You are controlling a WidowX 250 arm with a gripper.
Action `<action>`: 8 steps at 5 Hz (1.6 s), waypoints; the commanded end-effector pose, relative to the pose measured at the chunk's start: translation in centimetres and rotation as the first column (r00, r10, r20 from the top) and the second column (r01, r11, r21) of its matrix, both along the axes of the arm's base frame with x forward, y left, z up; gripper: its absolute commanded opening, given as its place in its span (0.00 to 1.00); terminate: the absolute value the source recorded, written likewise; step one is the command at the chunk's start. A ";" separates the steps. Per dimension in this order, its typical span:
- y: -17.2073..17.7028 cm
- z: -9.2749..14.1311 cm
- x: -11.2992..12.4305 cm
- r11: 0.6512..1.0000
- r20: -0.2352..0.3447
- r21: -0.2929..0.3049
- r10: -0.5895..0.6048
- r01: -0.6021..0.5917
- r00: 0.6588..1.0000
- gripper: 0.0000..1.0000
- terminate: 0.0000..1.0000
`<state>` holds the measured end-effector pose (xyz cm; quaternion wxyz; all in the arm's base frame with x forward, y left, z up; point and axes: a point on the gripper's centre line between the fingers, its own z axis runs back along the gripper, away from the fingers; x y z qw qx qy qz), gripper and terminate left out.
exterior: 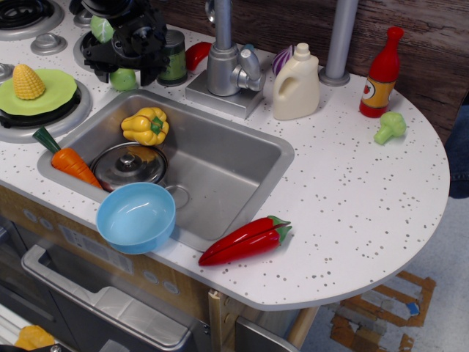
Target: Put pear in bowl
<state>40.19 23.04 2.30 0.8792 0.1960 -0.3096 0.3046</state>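
Gripper [123, 60] right down over the pear [123, 78] now, at the back-left rim of the sink [242, 165], beside the green can [174, 57]. I see dark fingers on both sides of the fruit, jaws spread around it, but I can't tell from here whether they've actually pinched it. Pear sits on the counter [352, 191], only its lower half showing. Bowl [136, 217] is well apart, perched at the sink's front edge, just beside the pot lid [129, 166]. Yellow pepper [145, 125] lies in the basin between them.
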 end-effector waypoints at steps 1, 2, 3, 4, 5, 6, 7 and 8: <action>2.0 1.3 0.8 1.000 0.036 0.015 -0.024 0.024 0.999 1.00 0.00; 1.6 1.3 1.0 1.000 0.034 -0.003 -0.029 0.029 0.999 0.00 0.00; 0.6 3.1 0.7 0.999 -0.009 0.002 -0.053 0.053 0.999 0.00 0.00; -3.5 8.0 0.1 0.999 -0.110 -0.031 -0.046 0.042 0.993 0.00 0.00; -7.6 10.7 -2.2 0.990 -0.202 -0.121 0.052 -0.078 0.978 0.00 0.00; -12.4 9.4 -6.4 0.963 -0.222 -0.168 0.169 -0.209 0.960 0.00 0.00; -16.7 9.2 -9.7 0.938 -0.297 -0.217 0.200 -0.270 0.934 0.00 0.00; -19.0 9.2 -12.1 0.919 -0.346 -0.256 0.204 -0.301 0.916 0.00 0.00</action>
